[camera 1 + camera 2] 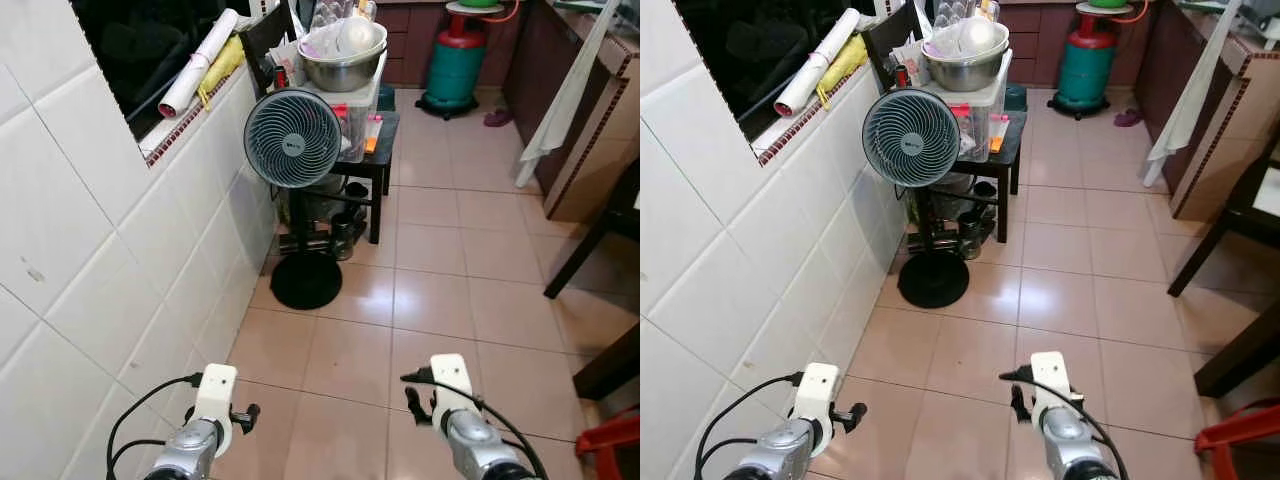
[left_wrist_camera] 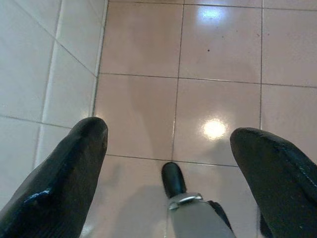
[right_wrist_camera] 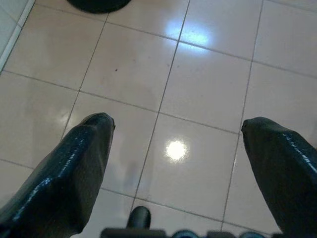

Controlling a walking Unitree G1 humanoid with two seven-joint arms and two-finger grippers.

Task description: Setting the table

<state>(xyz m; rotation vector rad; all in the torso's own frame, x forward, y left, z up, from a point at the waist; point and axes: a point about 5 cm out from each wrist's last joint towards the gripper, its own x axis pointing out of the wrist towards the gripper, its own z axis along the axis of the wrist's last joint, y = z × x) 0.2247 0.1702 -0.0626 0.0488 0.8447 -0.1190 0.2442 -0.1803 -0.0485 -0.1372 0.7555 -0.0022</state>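
Tiled wall point(image 1: 110, 260): white, running close along your left side.
Left pincer point(image 2: 171, 163): spread wide and holding nothing, high over the pink floor point(image 1: 430, 300) beside the wall.
Fan point(image 1: 293, 138): ahead on a black round base, just in front of a small dark surface point(image 1: 385, 150).
Steel bowl point(image 1: 343, 62): on a clear box on that surface — the only tableware you can make out from here.
Right pincer point(image 3: 173, 163): also spread and empty, over bare tiles.
Dining table: you cannot tell where it is; dark furniture legs point(image 1: 585, 260) stand at far right.
Progress: nothing carried, nothing laid — by the look of it, everything is left to do.
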